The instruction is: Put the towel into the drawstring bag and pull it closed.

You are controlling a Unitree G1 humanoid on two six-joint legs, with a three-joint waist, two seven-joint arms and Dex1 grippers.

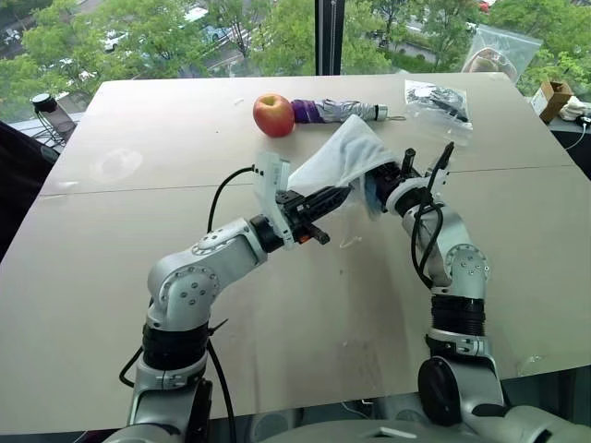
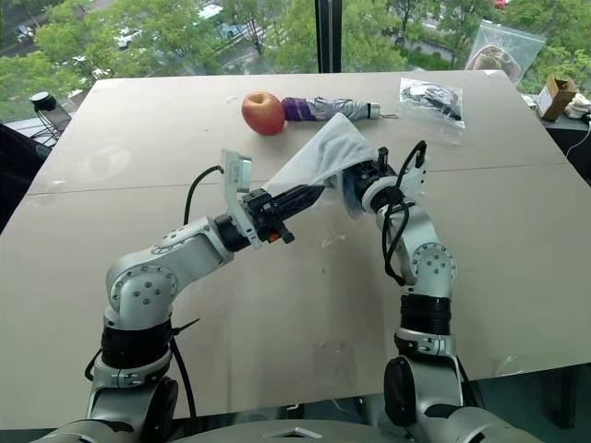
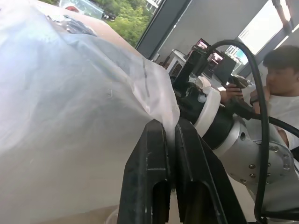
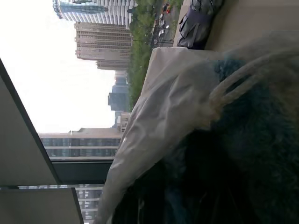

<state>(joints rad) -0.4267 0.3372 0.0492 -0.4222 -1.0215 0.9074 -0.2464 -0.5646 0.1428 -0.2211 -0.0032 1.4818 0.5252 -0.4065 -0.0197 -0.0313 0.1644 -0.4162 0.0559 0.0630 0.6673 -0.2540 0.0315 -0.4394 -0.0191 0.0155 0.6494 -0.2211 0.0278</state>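
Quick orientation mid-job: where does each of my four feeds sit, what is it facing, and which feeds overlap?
Left eye view: on the head, looking forward and down over the table; both arms, drawstring bag, apple, umbrella.
Right eye view: the stereo twin, same scene.
Left wrist view: along the left pincer, shut on the bag's fabric; the right arm and a seated person lie beyond.
Right wrist view: close against the bag's mouth, its cords over the blue towel; windows behind.
Shared: all four see the bag.
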